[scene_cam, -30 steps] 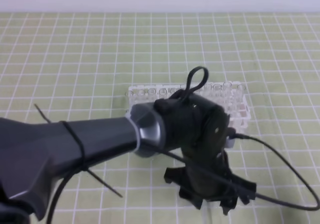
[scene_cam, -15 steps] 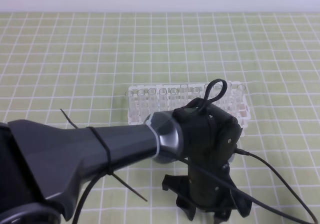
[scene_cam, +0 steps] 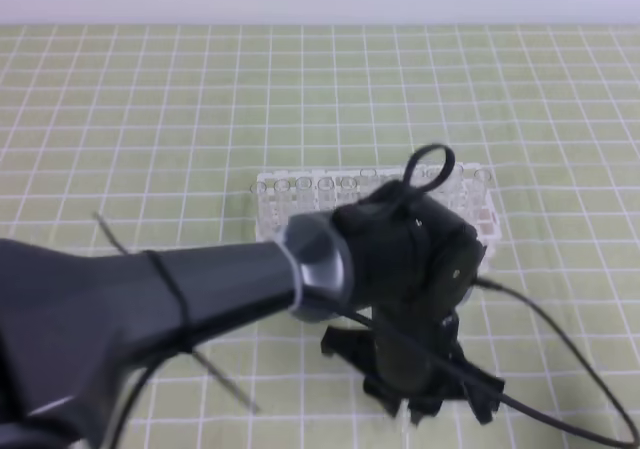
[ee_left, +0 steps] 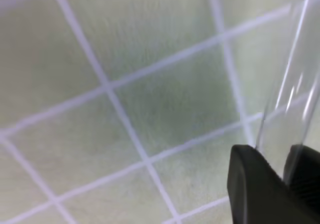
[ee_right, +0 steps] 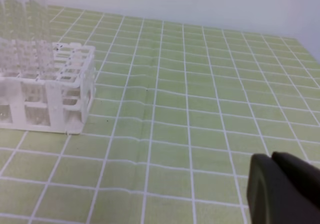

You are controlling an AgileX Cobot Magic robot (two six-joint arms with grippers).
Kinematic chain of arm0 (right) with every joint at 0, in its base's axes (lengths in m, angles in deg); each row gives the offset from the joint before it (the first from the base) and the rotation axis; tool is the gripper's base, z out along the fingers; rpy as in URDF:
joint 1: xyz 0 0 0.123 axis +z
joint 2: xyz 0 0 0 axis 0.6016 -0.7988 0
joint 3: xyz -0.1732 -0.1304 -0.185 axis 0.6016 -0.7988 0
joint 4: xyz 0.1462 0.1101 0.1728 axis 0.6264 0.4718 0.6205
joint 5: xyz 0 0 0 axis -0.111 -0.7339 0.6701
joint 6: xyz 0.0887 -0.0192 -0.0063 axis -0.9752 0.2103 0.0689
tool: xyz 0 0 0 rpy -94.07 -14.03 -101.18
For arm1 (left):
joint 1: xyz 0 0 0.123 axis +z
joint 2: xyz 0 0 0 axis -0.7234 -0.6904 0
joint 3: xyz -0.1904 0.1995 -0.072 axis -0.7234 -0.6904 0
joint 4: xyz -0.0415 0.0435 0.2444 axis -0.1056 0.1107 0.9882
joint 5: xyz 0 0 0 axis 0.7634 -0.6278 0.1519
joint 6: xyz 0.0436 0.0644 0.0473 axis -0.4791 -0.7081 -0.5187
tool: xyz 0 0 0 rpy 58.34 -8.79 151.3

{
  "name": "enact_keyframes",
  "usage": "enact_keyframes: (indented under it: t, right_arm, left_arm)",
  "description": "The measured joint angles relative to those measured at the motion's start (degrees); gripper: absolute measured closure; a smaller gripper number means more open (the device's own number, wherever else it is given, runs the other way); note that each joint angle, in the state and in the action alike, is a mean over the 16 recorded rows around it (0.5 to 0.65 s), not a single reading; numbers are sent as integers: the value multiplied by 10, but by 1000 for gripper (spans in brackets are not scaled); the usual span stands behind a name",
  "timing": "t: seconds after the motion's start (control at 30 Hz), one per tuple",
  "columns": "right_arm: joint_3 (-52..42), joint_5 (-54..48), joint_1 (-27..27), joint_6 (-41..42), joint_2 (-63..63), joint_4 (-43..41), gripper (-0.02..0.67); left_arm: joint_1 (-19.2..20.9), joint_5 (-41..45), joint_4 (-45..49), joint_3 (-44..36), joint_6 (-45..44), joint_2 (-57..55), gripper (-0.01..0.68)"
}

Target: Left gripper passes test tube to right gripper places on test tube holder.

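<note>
Reaching low toward the bottom edge of the high view, the left gripper (scene_cam: 432, 401) points down at the mat, its bulky black wrist and silver ring hiding most of what lies under it. In the left wrist view its two black fingers (ee_left: 255, 184) stand close together at about 4 o'clock of the picture, with the test tube (ee_left: 295, 79) rising between them toward 1 o'clock; the glass looks pinched between the fingers, though the blur leaves the contact itself unclear. Beneath the tube lies the green grid-lined mat (ee_left: 125, 99).

From the gripper, at about 12 o'clock in the high view, the test tube holder (scene_cam: 478, 205) stands on the mat, its near side partly covered by the wrist, a thin black cable loop (scene_cam: 430, 164) arching in front of it.

The right gripper (ee_right: 287, 186) shows only in its own wrist view, at 5 o'clock, fingers pressed together on nothing. The white rack (ee_right: 75, 92) with upright clear tubes (ee_right: 38, 24) stands at 9 to 10 o'clock, well apart from it.
</note>
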Motion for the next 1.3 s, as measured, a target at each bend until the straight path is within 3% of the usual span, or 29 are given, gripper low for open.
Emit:
enact_keyframes:
  t: [0.33,0.47,0.93,1.1,1.3]
  right_arm:
    - [0,0,0,0,0,0,666]
    - [0,0,0,0,0,0,666]
    - [0,0,0,0,0,0,666]
    - [0,0,0,0,0,0,666]
    - [0,0,0,0,0,0,666]
  left_arm:
    - [-30,-83,122,-55,0,117,622]
    - [-38,-156,154,-132,0,179,622]
    - [-42,-515,313,-516,0,444,604]
    - [-42,-568,380,-580,0,496,622]
    - [-42,-579,428,-602,0,516,645]
